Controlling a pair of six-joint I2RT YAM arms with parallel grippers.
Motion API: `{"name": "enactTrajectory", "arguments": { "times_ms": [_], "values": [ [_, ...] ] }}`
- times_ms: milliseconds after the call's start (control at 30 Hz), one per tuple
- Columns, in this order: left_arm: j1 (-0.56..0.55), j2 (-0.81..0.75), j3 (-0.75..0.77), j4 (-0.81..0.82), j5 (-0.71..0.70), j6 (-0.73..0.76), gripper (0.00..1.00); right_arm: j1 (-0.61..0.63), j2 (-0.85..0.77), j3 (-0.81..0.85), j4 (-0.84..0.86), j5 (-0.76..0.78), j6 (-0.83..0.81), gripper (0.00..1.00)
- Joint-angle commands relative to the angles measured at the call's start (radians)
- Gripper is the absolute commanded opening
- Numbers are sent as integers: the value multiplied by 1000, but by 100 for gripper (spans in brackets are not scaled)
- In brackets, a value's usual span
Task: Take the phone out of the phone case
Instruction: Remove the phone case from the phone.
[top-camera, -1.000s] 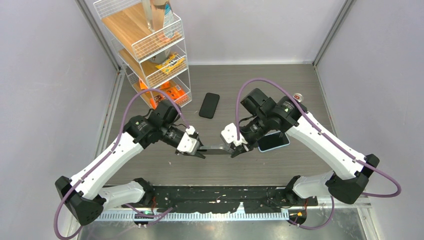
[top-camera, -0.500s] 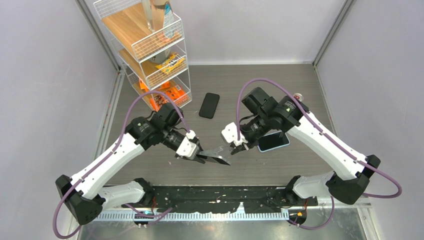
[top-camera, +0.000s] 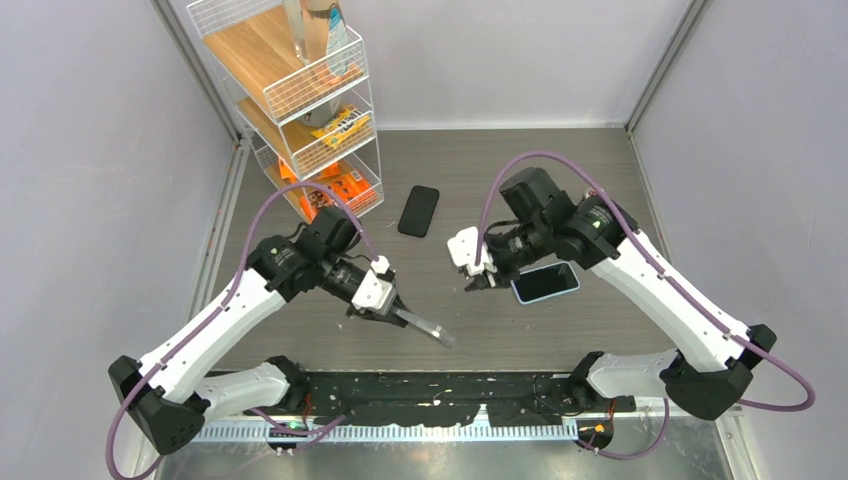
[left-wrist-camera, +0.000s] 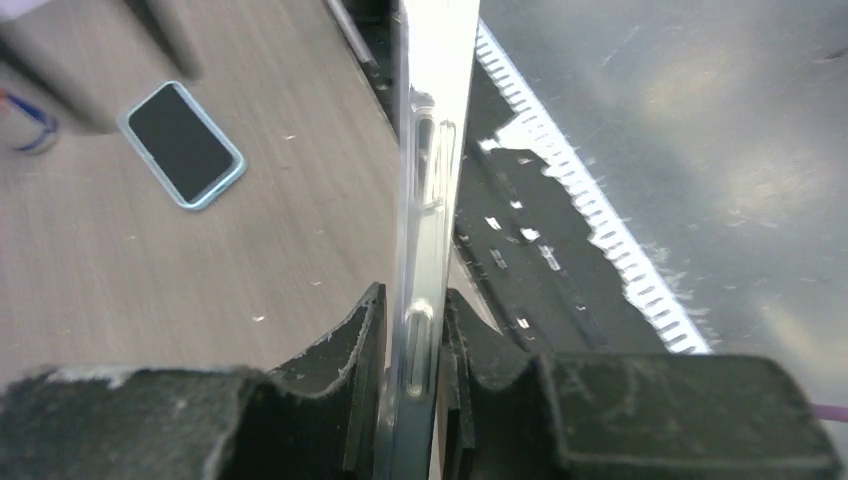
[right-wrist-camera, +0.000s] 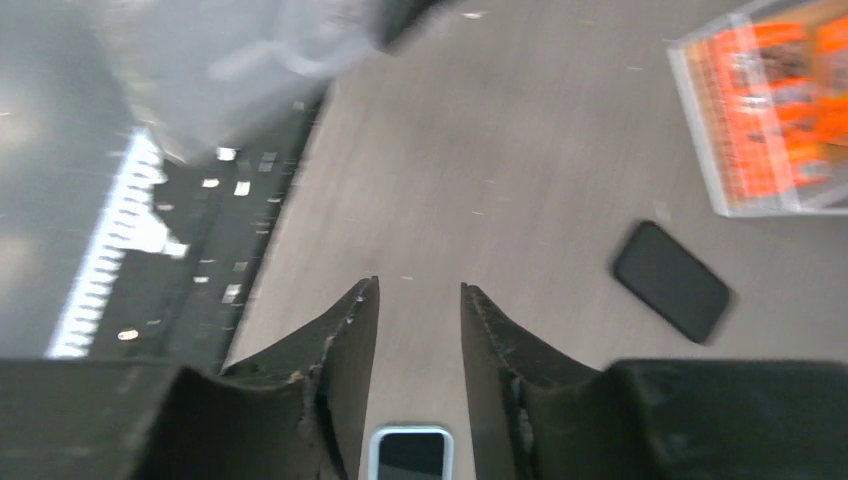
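Left hand (top-camera: 388, 310) pinches the case (top-camera: 425, 327) by a thin edge, so it may slip; right hand (top-camera: 477, 283) slightly open, empty.

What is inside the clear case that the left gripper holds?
Nothing shows inside the clear case; the table shows through it. Its end in the left gripper is covered.

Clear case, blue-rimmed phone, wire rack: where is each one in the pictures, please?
clear case (left-wrist-camera: 428, 190), left wrist view, on its side edge.
blue-rimmed phone (top-camera: 546, 283), top view, middle of its dark screen.
wire rack (top-camera: 315, 83), top view, front wall of its upper basket.
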Motion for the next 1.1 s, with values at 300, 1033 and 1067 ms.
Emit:
{"name": "enactTrajectory", "arguments": {
  "times_ms": [300,1033,1067],
  "values": [
    [128,-94,-36,74,121,-235,0,-124,-135,-18,209,-42,123,57],
    [244,-118,-128,652,78,-838,0,-216,-158,-196,485,-355,462,55],
    [245,-118,-131,661,77,-847,0,-219,-158,-202,488,-363,464,55]
  ]
}}
